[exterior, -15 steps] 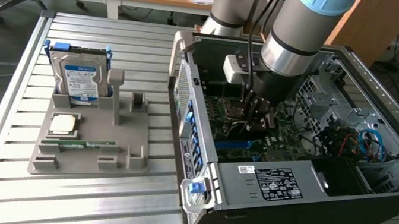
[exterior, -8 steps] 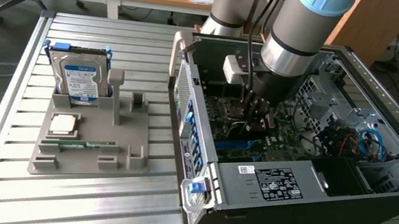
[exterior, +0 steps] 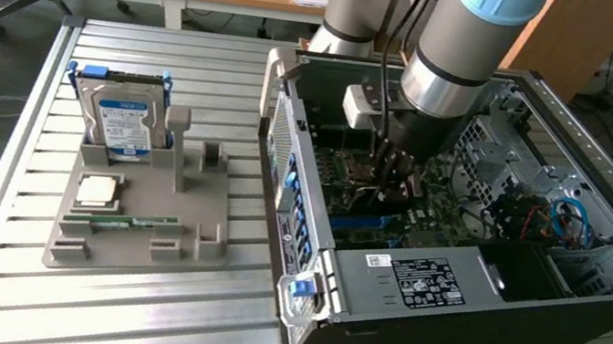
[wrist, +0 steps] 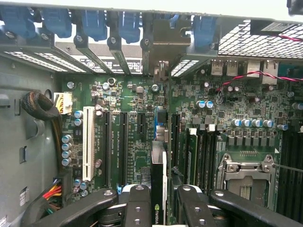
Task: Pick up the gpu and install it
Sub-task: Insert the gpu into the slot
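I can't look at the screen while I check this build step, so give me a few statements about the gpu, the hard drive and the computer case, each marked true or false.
1. The gripper is clamped on the gpu over the motherboard. True.
2. The hard drive lies inside the computer case. False: it stands in the grey holder on the table, on the exterior view's left of the case.
3. The computer case has its side open, so the inside is exposed. True.
4. A card fills the white expansion slot. False: that slot is empty.
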`<state>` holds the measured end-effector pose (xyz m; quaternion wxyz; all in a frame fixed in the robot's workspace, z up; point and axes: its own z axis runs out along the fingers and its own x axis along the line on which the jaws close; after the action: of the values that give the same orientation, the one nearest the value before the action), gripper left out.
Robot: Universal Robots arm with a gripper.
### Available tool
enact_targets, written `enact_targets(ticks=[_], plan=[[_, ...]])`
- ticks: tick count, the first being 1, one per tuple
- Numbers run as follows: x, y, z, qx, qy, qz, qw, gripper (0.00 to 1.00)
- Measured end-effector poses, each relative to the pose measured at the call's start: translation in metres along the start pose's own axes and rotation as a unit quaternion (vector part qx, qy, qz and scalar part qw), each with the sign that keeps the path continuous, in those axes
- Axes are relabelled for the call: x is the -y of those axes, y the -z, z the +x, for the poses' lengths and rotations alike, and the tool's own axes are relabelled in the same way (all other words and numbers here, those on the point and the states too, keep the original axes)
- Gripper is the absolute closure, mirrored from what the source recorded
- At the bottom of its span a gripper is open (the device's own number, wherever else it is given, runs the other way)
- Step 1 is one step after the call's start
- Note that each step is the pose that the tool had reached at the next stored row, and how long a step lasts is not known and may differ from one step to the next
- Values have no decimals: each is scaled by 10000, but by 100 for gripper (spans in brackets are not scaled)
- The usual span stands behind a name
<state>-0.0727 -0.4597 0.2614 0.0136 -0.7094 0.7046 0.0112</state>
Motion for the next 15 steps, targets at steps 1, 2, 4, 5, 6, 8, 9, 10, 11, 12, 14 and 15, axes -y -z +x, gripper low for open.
enact_targets(ticks=[1,2,4,5,6,8,9,10,11,12,14,15], plan=[[1,0,0,0,1,0,10000,74],[1,-2,0,0,1,0,10000,74],[1,-7,0,0,1,0,10000,74],[1,-7,0,0,1,0,10000,74],[1,-7,0,0,1,0,10000,74],[0,-12,0,1,0,0,10000,74],[1,-15,0,1,1,0,10000,74],[1,-15,0,0,0,0,10000,74],[1,-14,0,0,1,0,10000,74],[1,-14,0,0,1,0,10000,74],[1,-14,0,0,1,0,10000,74],[0,-14,1,0,1,0,10000,74]])
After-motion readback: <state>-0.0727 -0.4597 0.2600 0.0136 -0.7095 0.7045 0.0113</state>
